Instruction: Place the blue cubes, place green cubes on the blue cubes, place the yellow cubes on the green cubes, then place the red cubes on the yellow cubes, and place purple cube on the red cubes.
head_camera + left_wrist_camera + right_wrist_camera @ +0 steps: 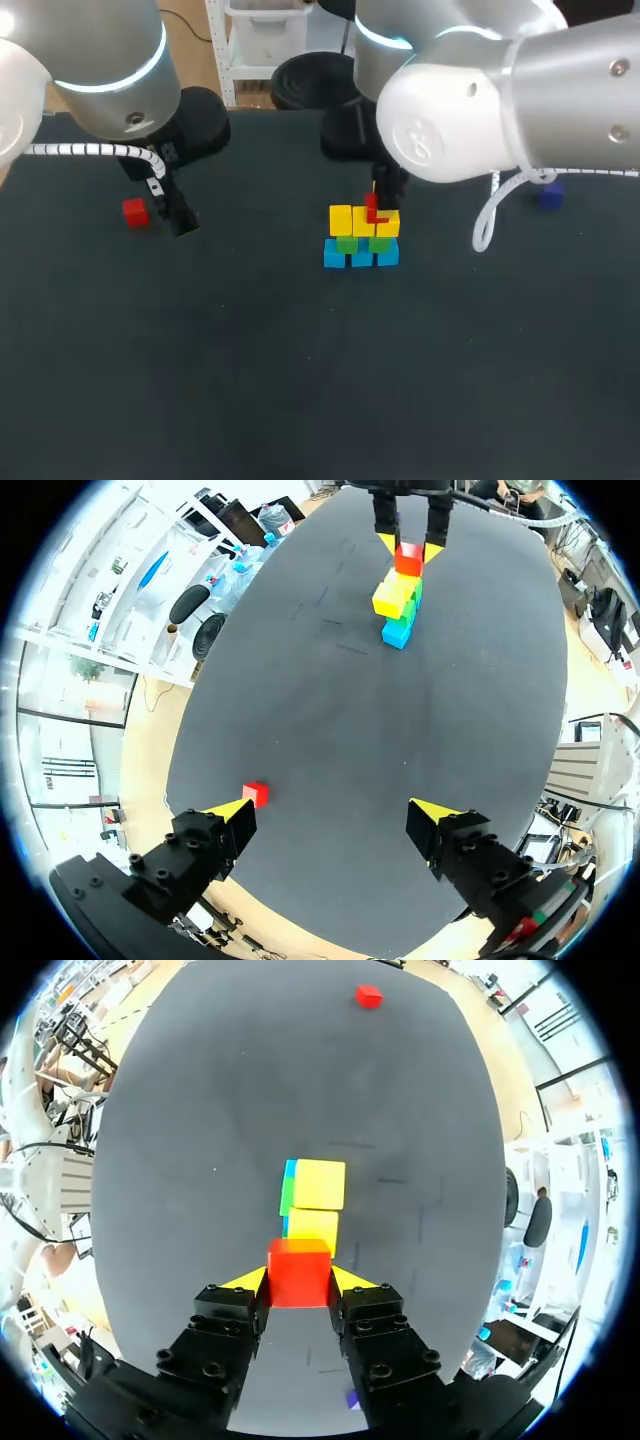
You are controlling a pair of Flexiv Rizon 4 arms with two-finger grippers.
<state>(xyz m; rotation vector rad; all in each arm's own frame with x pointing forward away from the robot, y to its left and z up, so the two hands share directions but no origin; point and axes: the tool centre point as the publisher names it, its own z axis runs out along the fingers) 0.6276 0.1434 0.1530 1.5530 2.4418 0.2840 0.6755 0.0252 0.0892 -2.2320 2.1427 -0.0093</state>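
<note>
A stack stands mid-table: blue cubes [360,256] at the bottom, green cubes [350,243] on them, yellow cubes [352,221] on top. My right gripper [375,205] is shut on a red cube [298,1272] directly over the near end of the yellow row [318,1184]; whether it touches them I cannot tell. A second red cube [135,212] lies alone at the left. My left gripper [331,812] hangs open above and to the side of it, and that cube [255,794] lies well below the fingertips. A purple cube [548,197] lies at the far right.
A white cable [495,215] loops down from my right arm between the stack and the purple cube. The dark table [300,380] stretches bare in front of the stack.
</note>
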